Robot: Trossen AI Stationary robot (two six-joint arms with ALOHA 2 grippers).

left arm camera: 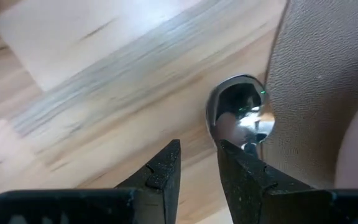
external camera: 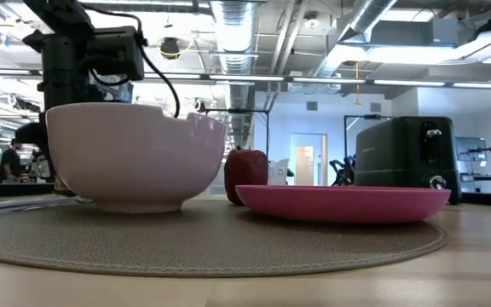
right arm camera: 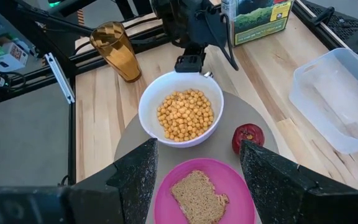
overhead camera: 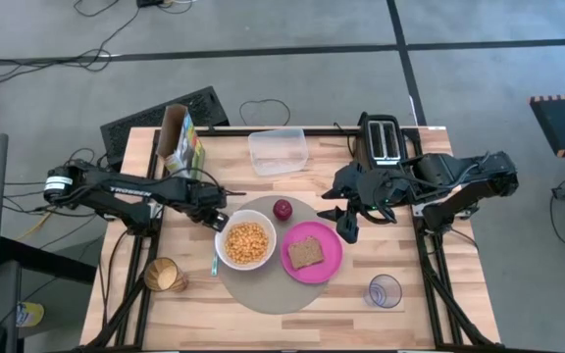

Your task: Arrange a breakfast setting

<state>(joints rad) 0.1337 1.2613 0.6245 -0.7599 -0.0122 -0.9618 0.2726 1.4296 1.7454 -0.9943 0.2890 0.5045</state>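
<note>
A round grey-brown mat point(overhead camera: 268, 286) holds a white bowl point(overhead camera: 245, 243) of yellow cereal balls, a magenta plate point(overhead camera: 328, 267) with a brown toast slice point(overhead camera: 307, 252), and a small red apple point(overhead camera: 282, 209). A teal-handled spoon point(overhead camera: 214, 263) lies at the mat's left edge beside the bowl. Its metal bowl point(left arm camera: 241, 117) shows just past my left gripper point(left arm camera: 197, 163), which hangs low over it with a narrow empty gap. My right gripper point(overhead camera: 346, 224) is part open and empty, right of the apple and above the plate's far side. A clear glass point(overhead camera: 385, 291) stands on the table, right of the mat. My left gripper has one finger point(left arm camera: 244, 177) over the spoon's neck, just behind its metal bowl, coming from above. I cannot tell whether it touches the spoon. The spoon lies flat on the table and the mat's edge.
An amber cup point(overhead camera: 165, 276) stands near the front left. A cereal box point(overhead camera: 179, 142), a clear plastic tub point(overhead camera: 278, 150) and a black toaster point(overhead camera: 383, 137) stand along the far edge. Bare wood lies at the front right around the glass.
</note>
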